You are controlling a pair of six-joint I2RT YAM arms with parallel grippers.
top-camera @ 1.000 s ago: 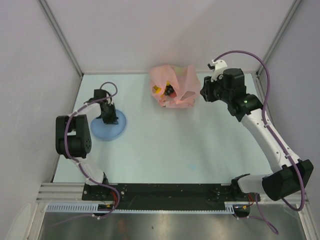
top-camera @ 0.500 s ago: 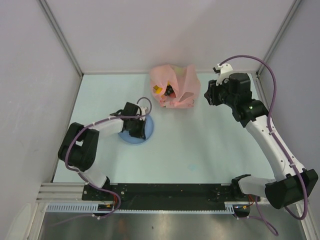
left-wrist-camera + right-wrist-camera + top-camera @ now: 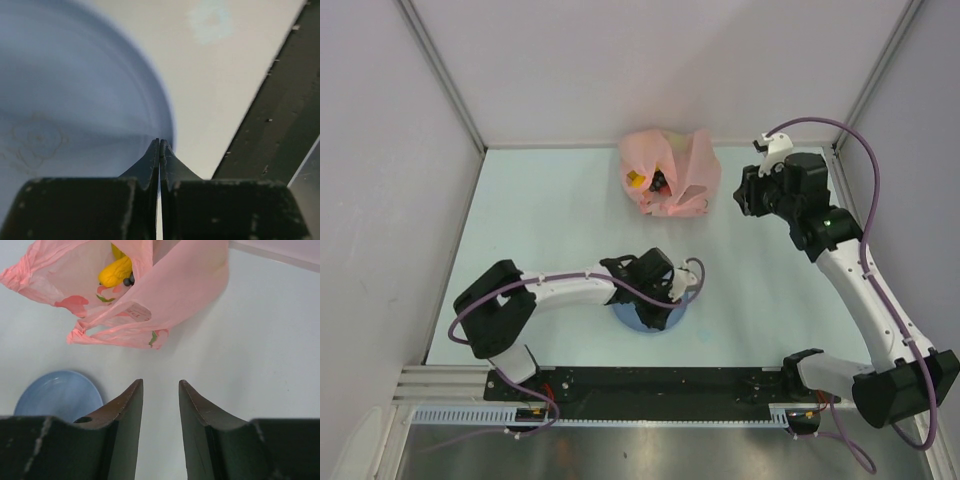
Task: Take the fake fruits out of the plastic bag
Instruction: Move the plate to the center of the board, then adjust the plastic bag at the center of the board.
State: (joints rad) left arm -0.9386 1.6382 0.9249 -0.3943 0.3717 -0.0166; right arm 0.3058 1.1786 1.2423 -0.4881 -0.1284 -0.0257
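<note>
The bag (image 3: 667,180) is sitting at 12 o'clock by the table's (image 3: 770,290) back edge, with the fruits (image 3: 638,181) inside and open tabletop running toward 6. The right gripper (image 3: 745,192) is hovering at its 3 o'clock, fingers partly apart, gripping nothing. The left gripper (image 3: 658,303) is pinched fully closed, tips at the rim of the plate (image 3: 623,318) near the front edge. A second ago both were sitting at 9 o'clock.
</note>
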